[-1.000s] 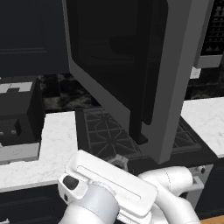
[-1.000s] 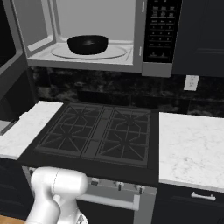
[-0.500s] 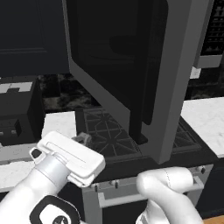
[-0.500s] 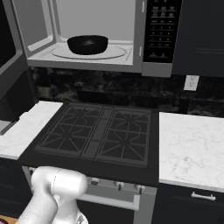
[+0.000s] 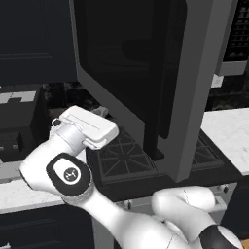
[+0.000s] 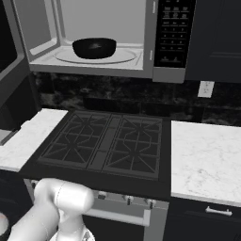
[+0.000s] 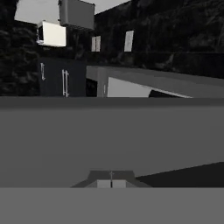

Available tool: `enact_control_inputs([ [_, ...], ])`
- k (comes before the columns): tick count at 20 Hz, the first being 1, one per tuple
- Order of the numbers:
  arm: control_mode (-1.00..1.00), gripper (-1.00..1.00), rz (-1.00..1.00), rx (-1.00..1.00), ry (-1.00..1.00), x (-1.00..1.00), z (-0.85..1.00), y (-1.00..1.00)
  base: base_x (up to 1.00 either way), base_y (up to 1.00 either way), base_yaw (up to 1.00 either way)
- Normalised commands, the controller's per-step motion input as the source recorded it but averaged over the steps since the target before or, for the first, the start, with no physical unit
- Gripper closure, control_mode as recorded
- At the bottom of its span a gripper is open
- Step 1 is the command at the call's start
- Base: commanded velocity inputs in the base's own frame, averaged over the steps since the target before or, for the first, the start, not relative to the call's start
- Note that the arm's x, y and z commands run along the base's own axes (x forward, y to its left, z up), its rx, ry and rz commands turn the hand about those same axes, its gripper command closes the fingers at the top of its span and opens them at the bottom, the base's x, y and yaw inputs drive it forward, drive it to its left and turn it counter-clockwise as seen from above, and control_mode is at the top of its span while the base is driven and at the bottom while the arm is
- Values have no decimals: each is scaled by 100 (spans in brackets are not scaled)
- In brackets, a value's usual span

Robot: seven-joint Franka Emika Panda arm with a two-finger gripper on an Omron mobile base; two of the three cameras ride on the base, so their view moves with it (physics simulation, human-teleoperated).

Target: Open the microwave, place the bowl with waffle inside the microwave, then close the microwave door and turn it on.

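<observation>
The microwave (image 6: 89, 35) hangs above the stove with its cavity open. The bowl with waffle (image 6: 94, 48), a small dark bowl, rests on the turntable inside; its contents are too dark to make out. The dark button panel (image 6: 172, 33) sits to the cavity's right. The microwave door (image 5: 194, 92) stands swung wide out toward me, with its dark window (image 5: 126, 63) facing left. My white hand (image 5: 87, 127) hovers low, left of the door's lower edge. In the hand view my gripper (image 7: 110, 183) is shut on nothing and faces a flat grey surface.
A black gas stove (image 6: 106, 143) lies below the microwave, with white marble counters on its right (image 6: 207, 155) and left (image 6: 28, 141). A black boxy appliance (image 5: 17, 126) stands on the left counter. My arm's elbow (image 6: 63, 202) rises before the oven front.
My arm has swung from low at the right up and over to the left, so the hand now sits left of the open door. Bowl and door have not moved.
</observation>
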Motion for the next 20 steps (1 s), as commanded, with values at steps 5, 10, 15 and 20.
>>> enact_control_inputs([
  [5, -100, 100, -1, 0, -4, 81, 68, -92, 0, 0, 0],
  [10, -100, 100, 0, 0, 0, 93, 63, -90, 0, 0, 0],
  [15, -100, 100, 4, 0, 0, 92, 49, -87, 0, 0, 0],
  [20, -100, 100, 36, 1, 7, 39, 42, -84, 0, 0, 0],
])
